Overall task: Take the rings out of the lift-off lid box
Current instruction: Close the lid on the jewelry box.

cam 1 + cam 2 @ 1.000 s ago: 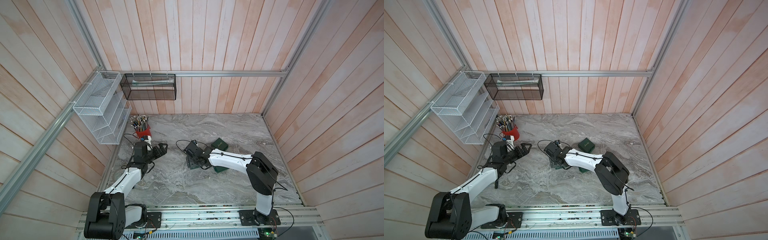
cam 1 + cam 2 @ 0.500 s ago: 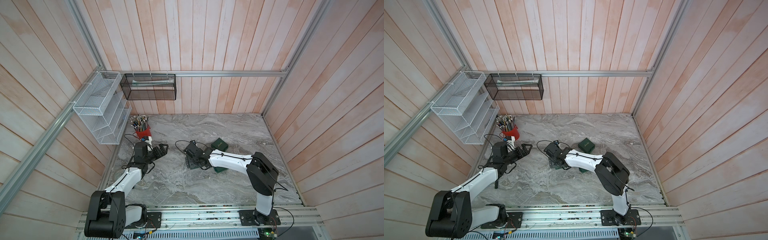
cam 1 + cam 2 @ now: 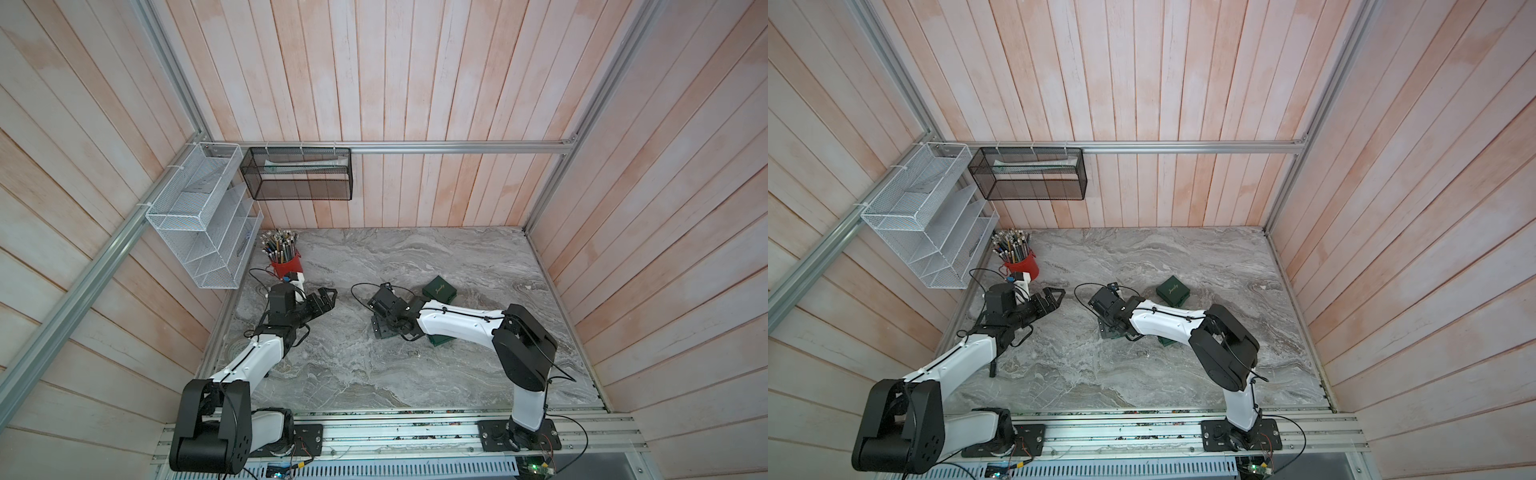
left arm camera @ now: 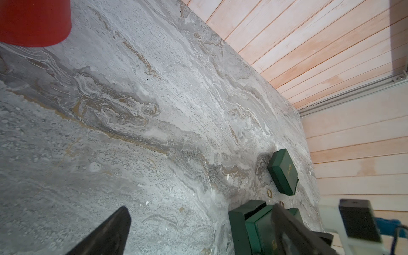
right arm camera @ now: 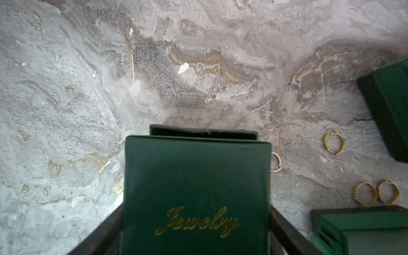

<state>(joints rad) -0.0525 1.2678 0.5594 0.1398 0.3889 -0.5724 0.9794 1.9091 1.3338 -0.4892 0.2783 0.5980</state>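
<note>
While the left gripper (image 3: 326, 299) hangs wide open, the right gripper (image 5: 195, 220) grips the green Jewelry lid (image 5: 196, 181) — rings (image 5: 333, 143) loose beside it.

Both top views: high overhead, looking down at whole table (image 3: 353, 374). Wrist views: close, skimming same table.

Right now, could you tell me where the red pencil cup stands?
In both top views the red pencil cup stands in the far left corner of the table, beside the wire rack, beyond the left gripper.
</note>
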